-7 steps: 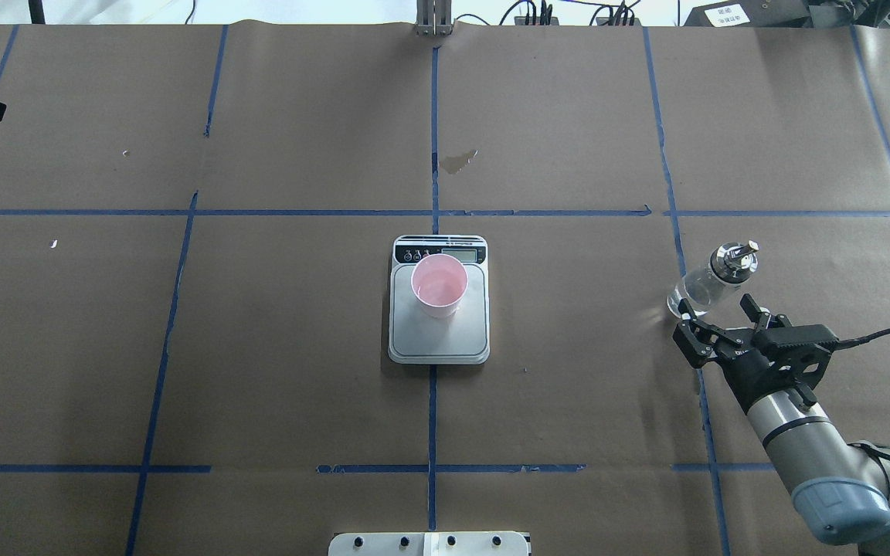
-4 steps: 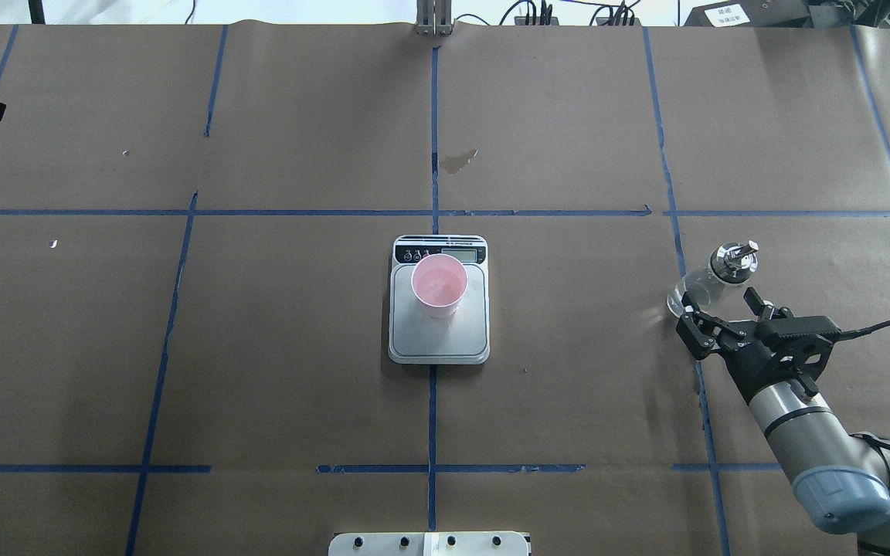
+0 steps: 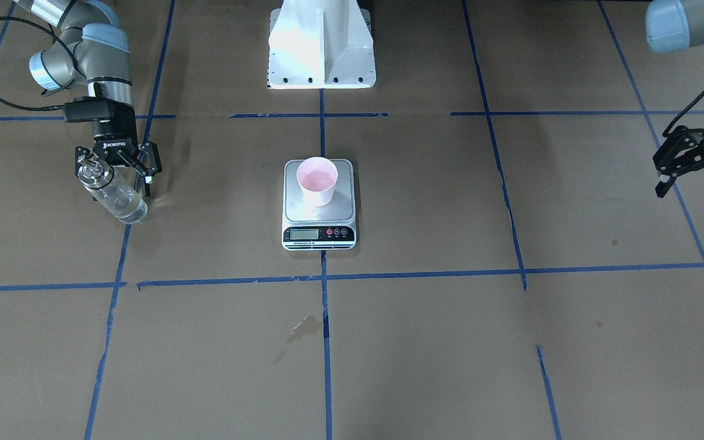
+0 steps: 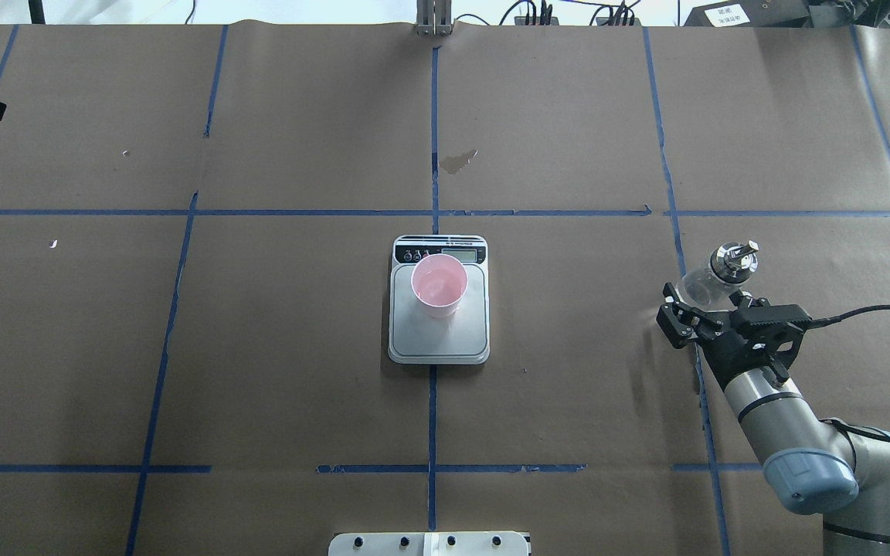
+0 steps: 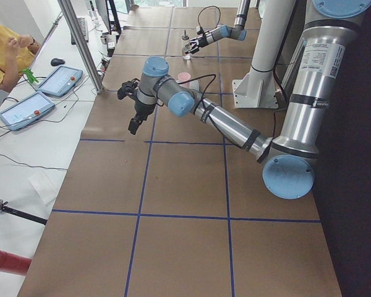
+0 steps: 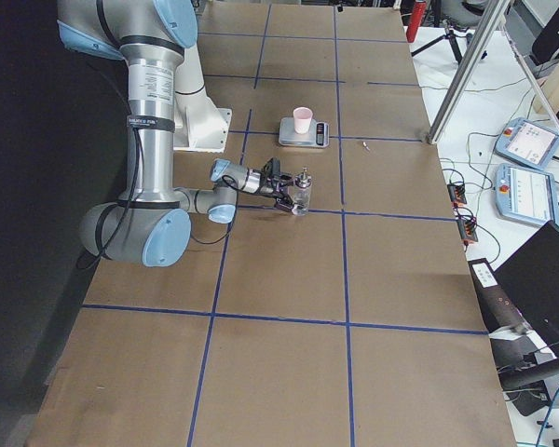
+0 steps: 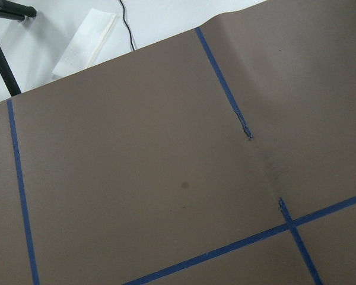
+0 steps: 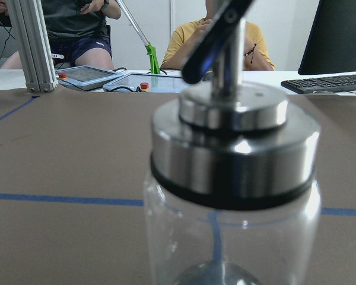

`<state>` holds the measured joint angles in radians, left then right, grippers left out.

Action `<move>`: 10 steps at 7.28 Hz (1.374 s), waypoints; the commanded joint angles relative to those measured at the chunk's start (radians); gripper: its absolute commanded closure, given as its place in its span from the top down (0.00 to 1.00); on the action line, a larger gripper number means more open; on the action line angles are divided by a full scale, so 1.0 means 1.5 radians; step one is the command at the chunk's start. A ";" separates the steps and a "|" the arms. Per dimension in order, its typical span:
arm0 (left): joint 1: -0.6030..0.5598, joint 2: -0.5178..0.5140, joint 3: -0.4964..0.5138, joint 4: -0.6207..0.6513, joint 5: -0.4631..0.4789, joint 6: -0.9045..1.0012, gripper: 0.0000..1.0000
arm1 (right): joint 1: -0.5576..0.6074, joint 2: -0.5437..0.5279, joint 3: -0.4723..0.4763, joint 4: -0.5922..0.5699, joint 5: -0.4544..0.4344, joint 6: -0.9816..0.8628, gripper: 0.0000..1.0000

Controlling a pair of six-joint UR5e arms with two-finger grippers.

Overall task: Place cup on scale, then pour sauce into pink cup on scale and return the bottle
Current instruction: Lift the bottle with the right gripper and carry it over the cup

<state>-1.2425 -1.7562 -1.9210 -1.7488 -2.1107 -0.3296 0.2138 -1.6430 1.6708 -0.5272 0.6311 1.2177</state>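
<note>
In the overhead view, the upright glass bottle [image 4: 715,272], on the worktop [image 4: 568,371] at three o'clock of the scale [image 4: 439,340], is seen at twelve o'clock of the nearer right end effector [image 4: 704,296], spread wide and empty.

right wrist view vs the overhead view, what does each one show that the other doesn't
Only the right wrist view: two seated people beyond the table's edge, tablets and a keyboard.
Only the overhead view: the cup standing on the scale, and the right gripper, open, with a finger on either side of the bottle.
Both: the bottle with its silver cap, and blue tape lines on the brown paper.
</note>
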 commanded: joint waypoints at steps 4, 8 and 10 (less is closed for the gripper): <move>0.000 0.000 0.000 0.000 0.001 0.000 1.00 | 0.020 0.002 0.005 0.025 0.003 -0.022 0.00; 0.000 0.000 0.000 0.000 0.000 0.000 1.00 | 0.044 0.010 0.089 -0.075 0.008 -0.175 0.00; -0.001 0.002 0.000 0.000 0.001 0.000 1.00 | 0.041 0.080 0.148 -0.286 0.025 -0.187 0.00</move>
<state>-1.2429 -1.7544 -1.9205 -1.7488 -2.1105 -0.3298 0.2761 -1.5889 1.8460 -0.7697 0.6605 0.9475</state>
